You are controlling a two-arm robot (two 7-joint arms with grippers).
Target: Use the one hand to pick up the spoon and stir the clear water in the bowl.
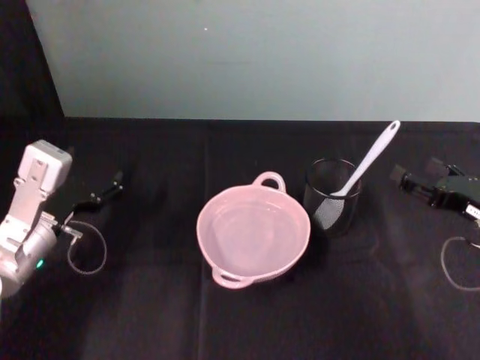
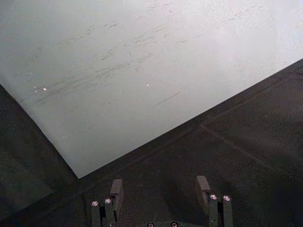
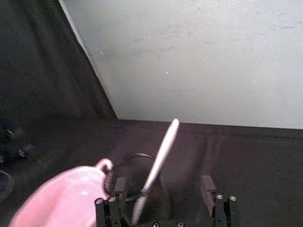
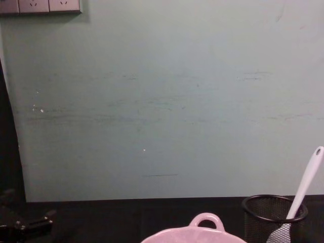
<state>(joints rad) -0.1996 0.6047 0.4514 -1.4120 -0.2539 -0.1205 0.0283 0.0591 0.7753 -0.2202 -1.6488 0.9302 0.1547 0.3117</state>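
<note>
Head view: right gripper [image 1: 407,179], fingers wide and empty, should close squarely on the spoon [image 1: 367,165] handle beyond its fingertips; left gripper [image 1: 114,184] parked.

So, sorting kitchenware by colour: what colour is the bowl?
Pale pink bowl, clearest in the head view.

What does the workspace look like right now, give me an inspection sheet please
Surface: table under a black cloth.
Job's things: pink bowl at centre holding clear water; white spoon stands head-down in the black mesh cup, beside the bowl's right.
Clutter: nothing seen.
Grippers: left gripper at the table's left, fingers open, empty; right gripper right of the cup, fingers open, empty.
Cables: a loop beside each arm.
Surroundings: pale wall with sockets.
</note>
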